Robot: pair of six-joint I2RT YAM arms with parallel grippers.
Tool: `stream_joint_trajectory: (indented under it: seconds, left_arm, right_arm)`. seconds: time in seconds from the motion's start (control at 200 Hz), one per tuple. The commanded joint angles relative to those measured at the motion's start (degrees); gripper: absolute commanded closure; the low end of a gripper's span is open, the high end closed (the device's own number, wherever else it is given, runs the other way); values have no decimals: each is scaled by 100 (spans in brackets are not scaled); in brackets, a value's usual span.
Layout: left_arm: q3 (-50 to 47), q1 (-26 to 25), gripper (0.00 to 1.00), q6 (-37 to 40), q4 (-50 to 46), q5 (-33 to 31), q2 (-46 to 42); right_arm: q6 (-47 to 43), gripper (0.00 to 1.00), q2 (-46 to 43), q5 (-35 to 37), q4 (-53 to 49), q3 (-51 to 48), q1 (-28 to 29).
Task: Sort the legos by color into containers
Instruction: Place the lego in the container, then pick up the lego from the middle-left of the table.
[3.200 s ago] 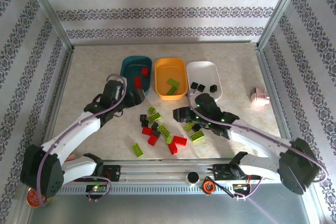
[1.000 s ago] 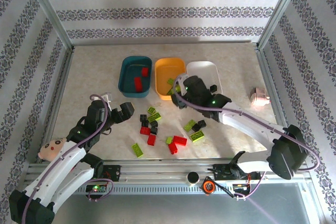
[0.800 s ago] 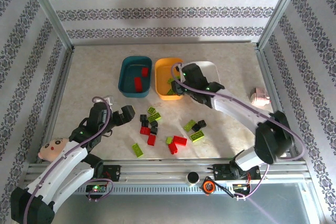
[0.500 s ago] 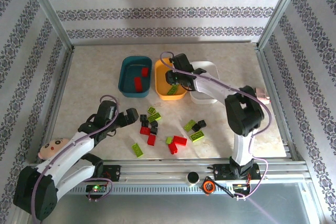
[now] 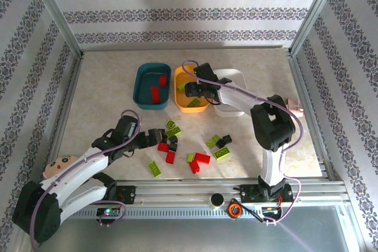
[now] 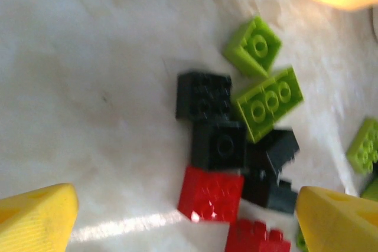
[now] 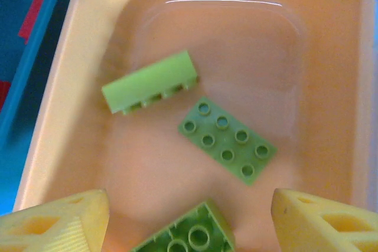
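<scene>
Since the frame before, the left claw (image 5: 156, 136) has crept closer to the loose legos (image 5: 170, 157) on the counter (image 5: 106, 87), and the right claw (image 5: 186, 89) has spread its jaws above the orange-yellow tray (image 5: 193, 110). From the top camera, that tray sits between the dark teal tray (image 5: 142, 90), which holds red bricks (image 5: 155, 93), and the white tray (image 5: 239, 75), partly covered by the right arm. Red, lime and black bricks lie scattered nearer the arm bases, the left claw at their left edge.

On the left wrist camera, both yellow fingers (image 6: 35, 219) stand wide apart at the lower corners, gripping nothing. Between and beyond them a red brick (image 6: 211, 194), black bricks (image 6: 204, 95) and a lime strip (image 6: 269, 101) lie packed together.

On the right wrist camera, the fingers (image 7: 322, 222) are wide too. A lime brick (image 7: 186, 240), underside up, sits between them with a gap on either side. Two more lime bricks (image 7: 227, 140) lie on the tray floor beyond.
</scene>
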Motion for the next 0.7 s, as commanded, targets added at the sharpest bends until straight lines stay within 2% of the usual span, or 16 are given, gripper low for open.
stream_joint_trajectory:
  seconds: [0.0,0.14,0.265,0.445,0.7]
  left_arm:
    - [-62,-458,7,-266,-1142,-406,-430]
    - [-159,-1039,8,-787,-2217,-780,-1032]
    - [-319,-1476,8,-1249,-2456,-723,-1247]
    - [-605,-1917,14,-1644,-1563,-410,-742]
    - [-164,-2294,27,-1374,-713,-337,784]
  right_arm:
    - [84,27,-572,121,219,-448,127]
    - [135,27,-923,202,356,-924,267]
    - [179,27,-1071,189,456,-1162,349]
    - [185,27,-1154,205,504,-1365,382]
    - [178,27,-1381,189,561,-1616,371]
